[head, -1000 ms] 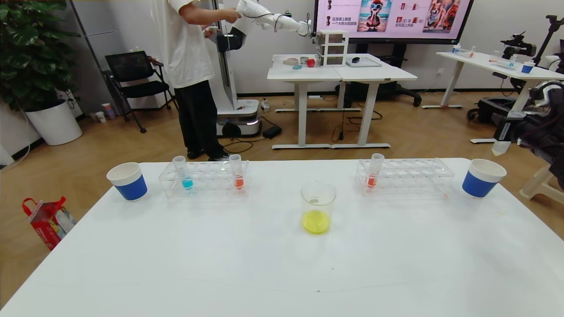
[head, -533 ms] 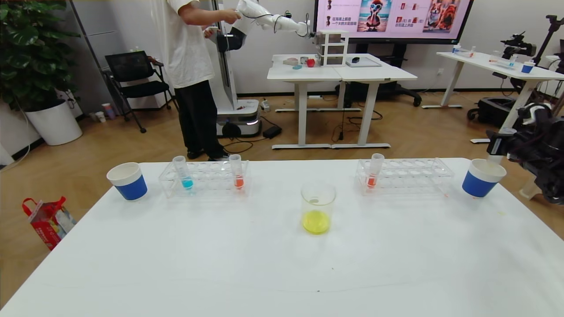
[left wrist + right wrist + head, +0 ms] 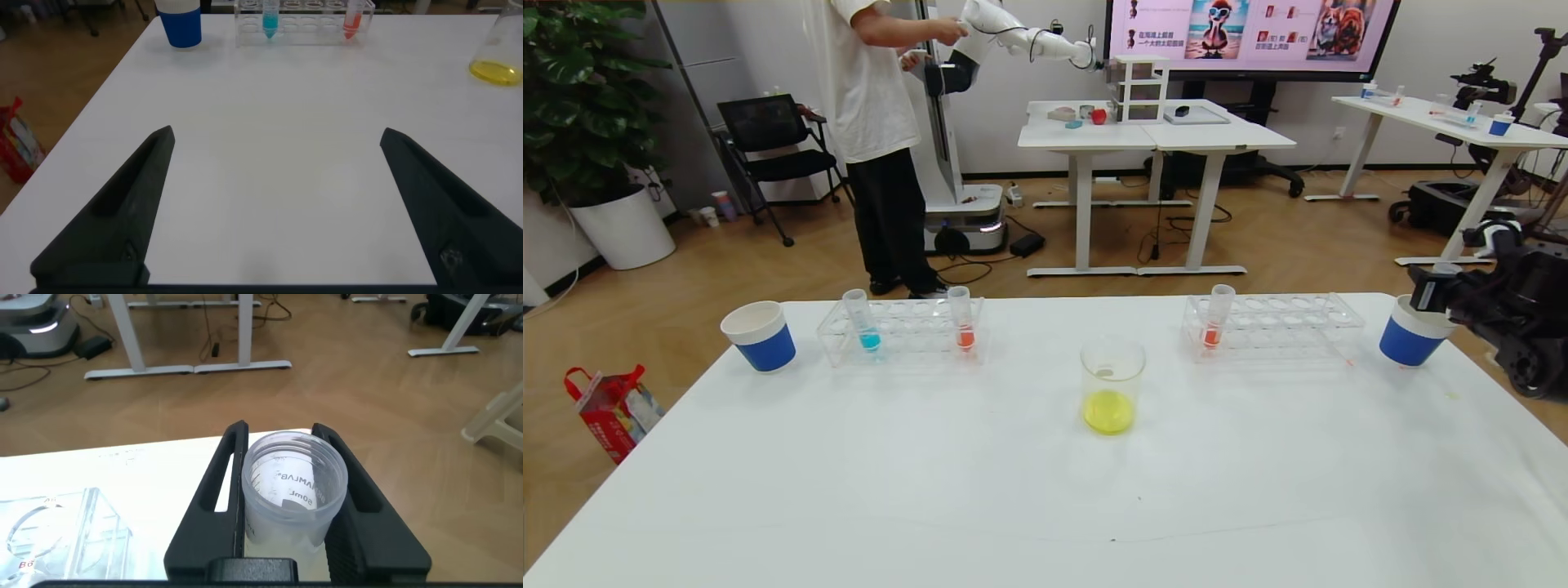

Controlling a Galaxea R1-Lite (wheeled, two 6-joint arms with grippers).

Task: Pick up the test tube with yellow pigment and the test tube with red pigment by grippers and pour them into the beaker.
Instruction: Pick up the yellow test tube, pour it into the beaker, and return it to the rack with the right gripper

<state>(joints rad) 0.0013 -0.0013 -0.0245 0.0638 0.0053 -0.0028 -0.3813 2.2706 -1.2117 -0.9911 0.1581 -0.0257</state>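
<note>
The beaker [image 3: 1112,384] stands mid-table with yellow liquid in its bottom; it also shows in the left wrist view [image 3: 500,57]. My right gripper [image 3: 1433,294] is at the table's right edge, over the right paper cup [image 3: 1411,341]. It is shut on the test tube with yellow pigment [image 3: 294,490], a clear upright tube that looks empty, with its open mouth up between the fingers of the gripper [image 3: 279,433]. One red-pigment tube [image 3: 1217,317] stands in the right rack, another [image 3: 962,320] in the left rack. My left gripper [image 3: 278,139] is open and empty above bare table.
A blue-liquid tube [image 3: 863,320] shares the left rack [image 3: 907,331]. The right rack [image 3: 1282,325] stands left of the right cup. A second paper cup [image 3: 760,335] stands far left. A person and other tables are behind the table.
My right gripper has moved down and left with the tube, from above and beyond the right cup to just over it. Nothing else on the table has moved.
</note>
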